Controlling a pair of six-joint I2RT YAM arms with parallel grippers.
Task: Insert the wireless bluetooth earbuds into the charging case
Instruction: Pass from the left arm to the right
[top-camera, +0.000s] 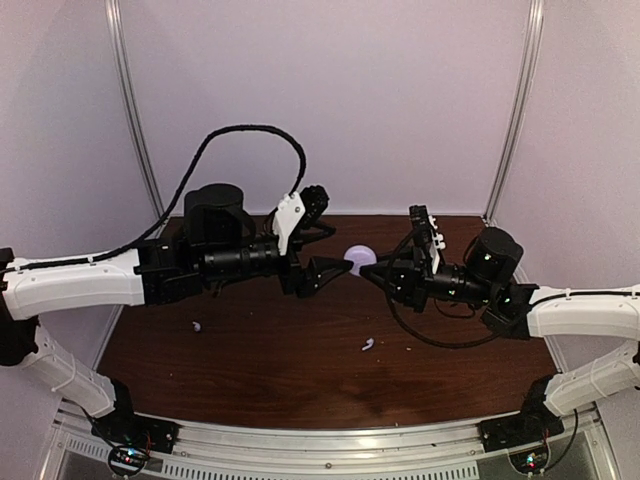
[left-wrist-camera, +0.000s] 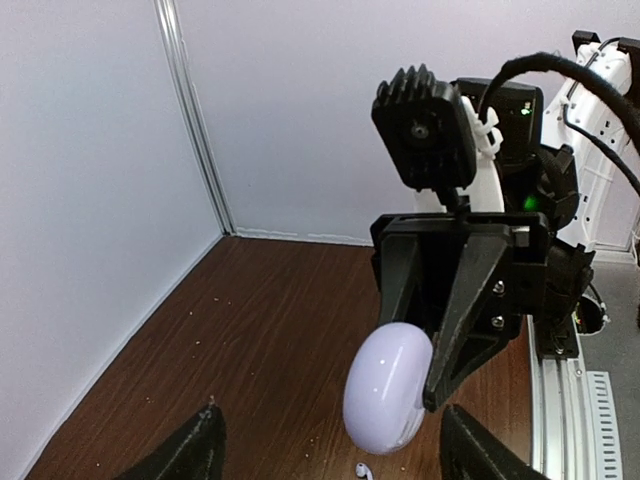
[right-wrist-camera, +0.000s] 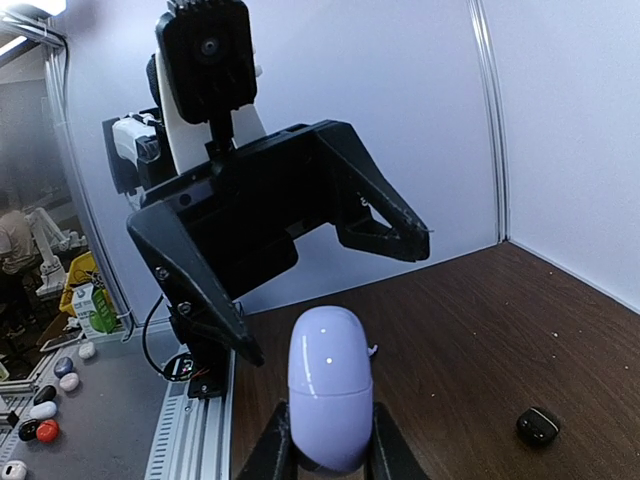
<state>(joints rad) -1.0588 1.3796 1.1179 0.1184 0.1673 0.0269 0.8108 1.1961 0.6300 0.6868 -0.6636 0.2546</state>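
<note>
The charging case (top-camera: 359, 258), a closed pale lavender pebble, is held in the air above the table's back middle by my right gripper (top-camera: 377, 270), which is shut on its lower end (right-wrist-camera: 330, 385). My left gripper (top-camera: 326, 244) is open, its fingers (right-wrist-camera: 190, 275) spread on either side of the case's far end without touching it (left-wrist-camera: 388, 388). One earbud (top-camera: 196, 325) lies on the wood at the left. The other earbud (top-camera: 367, 344) lies at the front middle, below the case (left-wrist-camera: 362, 470).
A small black oval object (right-wrist-camera: 537, 425) lies on the brown wooden table (top-camera: 260, 360) toward the back wall. White walls close the back and sides. An aluminium rail (top-camera: 330, 440) runs along the near edge.
</note>
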